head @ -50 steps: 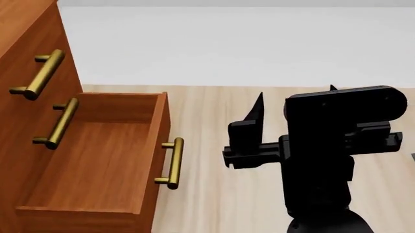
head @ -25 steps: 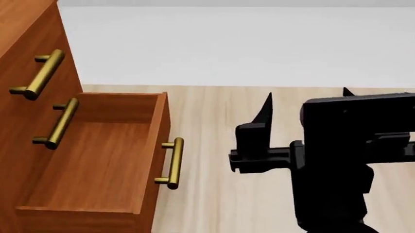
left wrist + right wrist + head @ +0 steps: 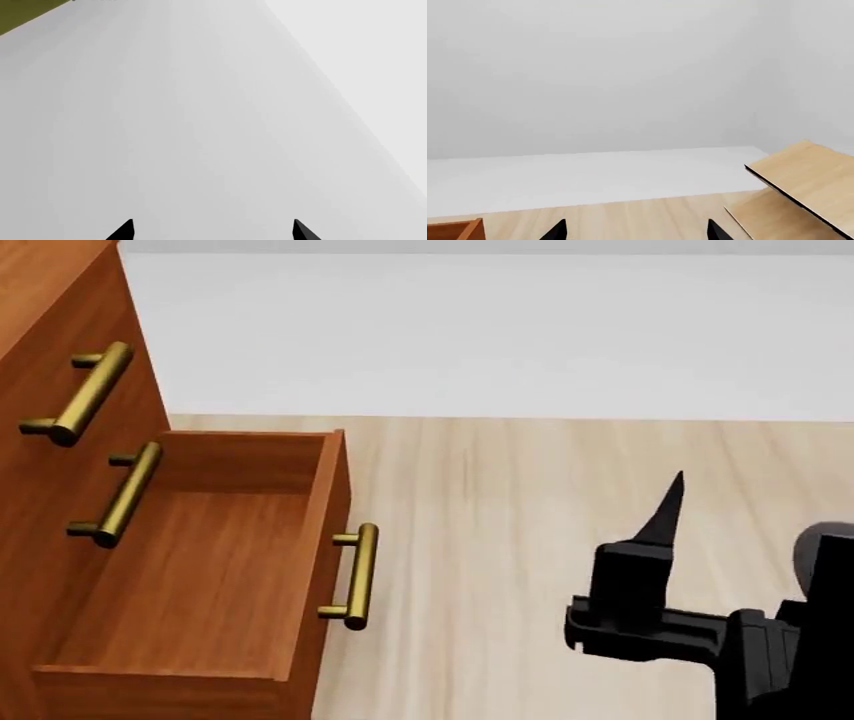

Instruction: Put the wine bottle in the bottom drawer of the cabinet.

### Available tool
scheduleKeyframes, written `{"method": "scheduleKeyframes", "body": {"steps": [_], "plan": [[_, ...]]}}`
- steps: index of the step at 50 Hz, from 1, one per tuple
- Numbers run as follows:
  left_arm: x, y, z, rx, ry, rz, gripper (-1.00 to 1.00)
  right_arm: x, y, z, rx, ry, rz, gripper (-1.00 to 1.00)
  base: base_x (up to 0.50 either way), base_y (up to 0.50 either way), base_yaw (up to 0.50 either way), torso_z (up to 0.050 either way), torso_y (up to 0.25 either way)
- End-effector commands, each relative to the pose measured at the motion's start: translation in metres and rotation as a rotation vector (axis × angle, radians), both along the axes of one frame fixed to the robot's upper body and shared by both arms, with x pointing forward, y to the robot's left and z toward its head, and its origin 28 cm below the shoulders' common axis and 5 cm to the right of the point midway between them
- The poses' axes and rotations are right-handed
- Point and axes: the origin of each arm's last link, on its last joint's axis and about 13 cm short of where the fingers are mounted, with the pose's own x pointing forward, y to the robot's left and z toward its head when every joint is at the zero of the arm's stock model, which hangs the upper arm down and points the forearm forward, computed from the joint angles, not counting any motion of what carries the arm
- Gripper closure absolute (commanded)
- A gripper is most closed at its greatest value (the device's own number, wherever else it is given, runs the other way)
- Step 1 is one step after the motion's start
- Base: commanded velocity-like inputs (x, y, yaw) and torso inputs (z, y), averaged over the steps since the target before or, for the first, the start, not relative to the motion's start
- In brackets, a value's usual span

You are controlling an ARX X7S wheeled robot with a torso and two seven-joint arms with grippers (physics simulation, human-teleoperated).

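Head view: bottom drawer (image 3: pixel 200 570) open | right fingers (image 3: pixel 635 231) spread, empty | left fingers (image 3: pixel 213 231) spread, empty

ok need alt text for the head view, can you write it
A reddish-brown wooden cabinet at the left has its bottom drawer pulled open and empty, with brass bar handles on all three drawer fronts. To its right, over the pale wood floor, the black right gripper points upward, holding nothing. No wine bottle is in view.
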Motion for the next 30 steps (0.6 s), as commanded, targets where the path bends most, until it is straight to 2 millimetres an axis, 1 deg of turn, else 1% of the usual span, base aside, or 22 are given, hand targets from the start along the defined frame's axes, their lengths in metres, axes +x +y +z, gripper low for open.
{"method": "scheduleKeyframes", "body": {"steps": [1, 7, 12, 17, 30], "plan": [[-0.006, -0.005, 0.002, 0.002, 0.001, -0.001, -1.0, -0.028, -0.013, 0.0, 0.029, 0.008, -0.084, -1.0, 0.0, 0.0, 0.0, 0.0, 0.0], [-0.008, -0.007, 0.006, 0.003, 0.001, -0.002, -1.0, -0.039, -0.021, -0.003, 0.037, 0.032, -0.132, -1.0, 0.0, 0.0, 0.0, 0.0, 0.0], [-0.009, -0.007, 0.006, 0.0, -0.001, -0.004, -1.0, -0.047, -0.023, -0.005, 0.037, 0.045, -0.149, -1.0, 0.0, 0.0, 0.0, 0.0, 0.0], [-0.009, -0.007, 0.006, 0.001, -0.004, -0.008, -1.0, -0.052, -0.026, -0.009, 0.046, 0.059, -0.169, -1.0, 0.0, 0.0, 0.0, 0.0, 0.0], [-0.007, -0.005, 0.005, 0.001, 0.001, -0.005, -1.0, -0.065, -0.034, -0.012, 0.043, 0.074, -0.217, -1.0, 0.0, 0.0, 0.0, 0.0, 0.0]]}}
